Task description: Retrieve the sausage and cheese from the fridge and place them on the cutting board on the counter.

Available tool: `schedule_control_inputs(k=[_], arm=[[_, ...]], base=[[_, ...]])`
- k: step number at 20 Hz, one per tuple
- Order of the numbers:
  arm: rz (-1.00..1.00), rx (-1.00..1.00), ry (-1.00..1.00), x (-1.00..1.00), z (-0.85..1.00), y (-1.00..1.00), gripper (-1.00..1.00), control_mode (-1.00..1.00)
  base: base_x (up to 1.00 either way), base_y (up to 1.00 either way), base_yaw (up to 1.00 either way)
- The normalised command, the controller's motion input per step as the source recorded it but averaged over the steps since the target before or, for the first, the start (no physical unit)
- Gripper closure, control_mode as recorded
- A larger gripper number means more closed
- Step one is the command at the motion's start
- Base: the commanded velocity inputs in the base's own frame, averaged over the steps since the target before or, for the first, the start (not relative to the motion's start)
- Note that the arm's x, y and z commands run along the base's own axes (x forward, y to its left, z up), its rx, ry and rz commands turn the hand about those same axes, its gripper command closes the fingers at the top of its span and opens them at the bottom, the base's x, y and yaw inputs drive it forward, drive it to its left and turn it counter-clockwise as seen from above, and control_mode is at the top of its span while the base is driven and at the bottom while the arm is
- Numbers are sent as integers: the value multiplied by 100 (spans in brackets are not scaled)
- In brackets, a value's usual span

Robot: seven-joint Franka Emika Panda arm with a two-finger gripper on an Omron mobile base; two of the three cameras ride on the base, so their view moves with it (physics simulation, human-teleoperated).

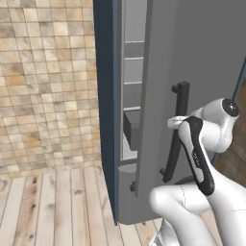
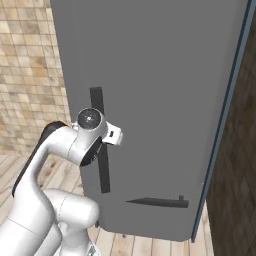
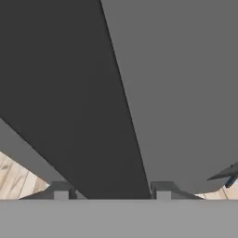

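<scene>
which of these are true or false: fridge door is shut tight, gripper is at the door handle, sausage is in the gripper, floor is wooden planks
1. The fridge door is shut tight. False: it stands ajar, with shelves showing in the gap.
2. The gripper is at the handle, a finger on each side of the bar. True.
3. The gripper holds the sausage. False: only the dark bar lies between its fingers.
4. The floor is wooden planks. True.
</scene>
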Motion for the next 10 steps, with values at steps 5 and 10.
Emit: schedule_control_inputs(k=[5, 10], arm=[[-16, 0, 3, -95, 0, 50, -100, -100], [-25, 3, 1, -13, 8, 100, -100, -100]], base=[[0, 0, 0], [0, 0, 0]])
